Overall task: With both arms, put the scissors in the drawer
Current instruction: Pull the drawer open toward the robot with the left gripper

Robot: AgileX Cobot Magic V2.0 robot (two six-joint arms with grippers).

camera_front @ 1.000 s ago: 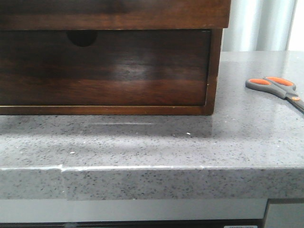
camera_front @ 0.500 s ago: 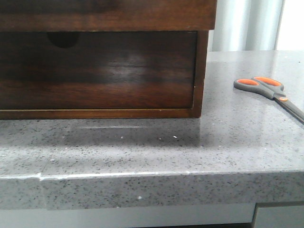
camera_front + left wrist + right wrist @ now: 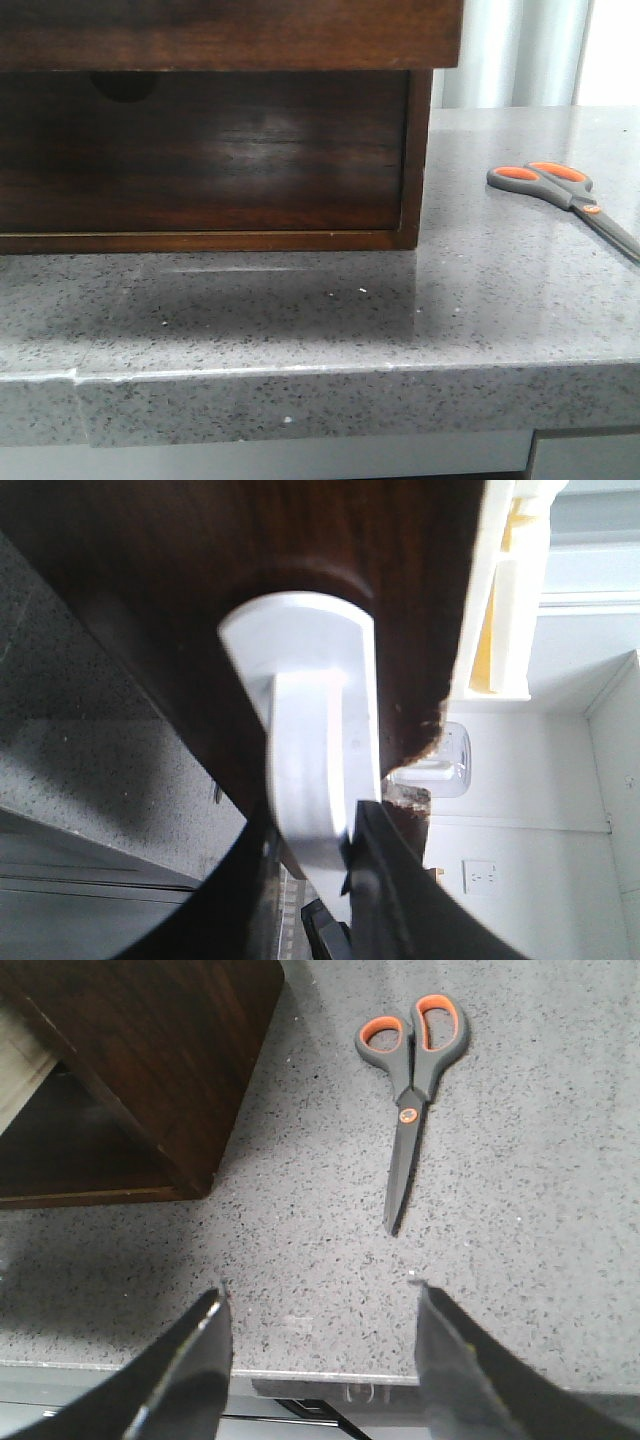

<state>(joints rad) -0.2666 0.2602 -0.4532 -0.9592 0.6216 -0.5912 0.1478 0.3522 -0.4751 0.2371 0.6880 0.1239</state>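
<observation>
Counter (image 3: 300, 330): grey speckled stone, fills the lower front view, front edge running across the frame.

Chest (image 3: 415, 160): dark wood, sits on the counter, left and centre of the front view. Its right side panel is visible; top is cut off by the frame.

Drawer (image 3: 230, 30): the upper one, glossy dark brown, seen as a band along the top of the front view. It overhangs the front below it, so it looks pulled out some; how far, can't tell. Interior not visible.

Lower drawer (image 3: 200, 150): flush in the chest, half-round notch (image 3: 124, 86) at its top edge, left of centre.

Left gripper (image 3: 330, 855): in the left wrist view, black fingers (image 3: 390, 890) clamped on a pale grey handle (image 3: 310, 730) with a half-round flange, set against dark wood. Which drawer that wood belongs to, can't tell from this view.

Right gripper (image 3: 320, 1355): jaws spread wide, nothing between them, hanging above the counter near its front edge. Chest corner to one side, scissors ahead of the fingertips, well apart.

Scissors (image 3: 560, 190): flat on the counter, right of the chest, well clear of it. Blades closed. Grey handles, orange inside the loops. In the front view the loops point toward the chest, blades run off the right edge of the frame. Not gripped.
</observation>
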